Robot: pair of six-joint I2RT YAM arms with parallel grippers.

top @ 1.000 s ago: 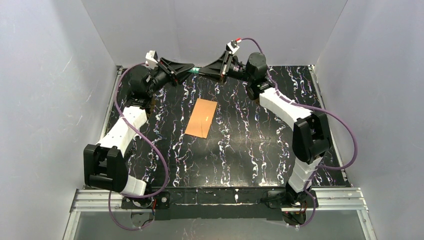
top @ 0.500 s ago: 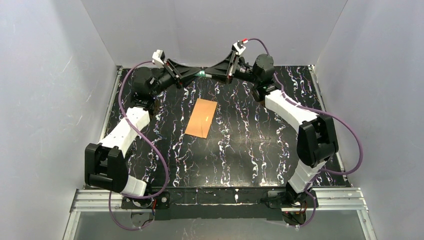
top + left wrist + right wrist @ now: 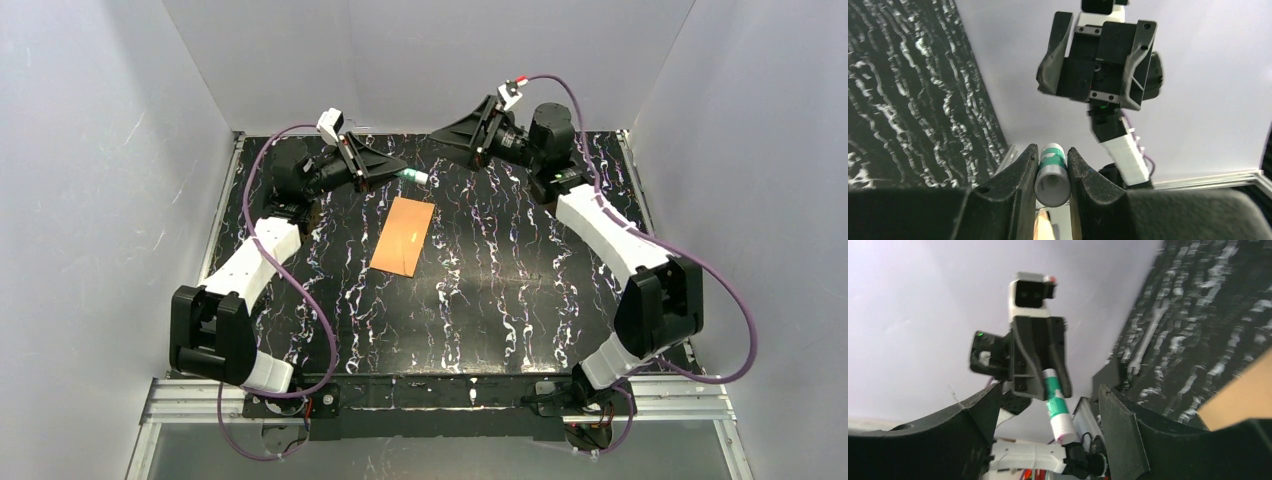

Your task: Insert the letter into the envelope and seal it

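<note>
The orange-brown envelope (image 3: 402,235) lies flat in the middle of the table, and its corner shows in the right wrist view (image 3: 1243,395). The letter is out of view. My left gripper (image 3: 405,172) hovers above the far end of the envelope, shut on a green-and-white glue stick (image 3: 1052,172) whose white end pokes out past the fingers (image 3: 1060,422). My right gripper (image 3: 438,136) hangs to the right of it, a short gap away, open with nothing between its fingers (image 3: 1050,390).
The table top is black marble-patterned (image 3: 500,290), closed in by pale walls on the left, back and right. A metal rail (image 3: 440,395) runs along the near edge by the arm bases. Purple cables loop off both arms.
The right gripper opened, let go of the glue stick and drew back to the right. The left gripper kept the stick and carried it toward the envelope's far end.
</note>
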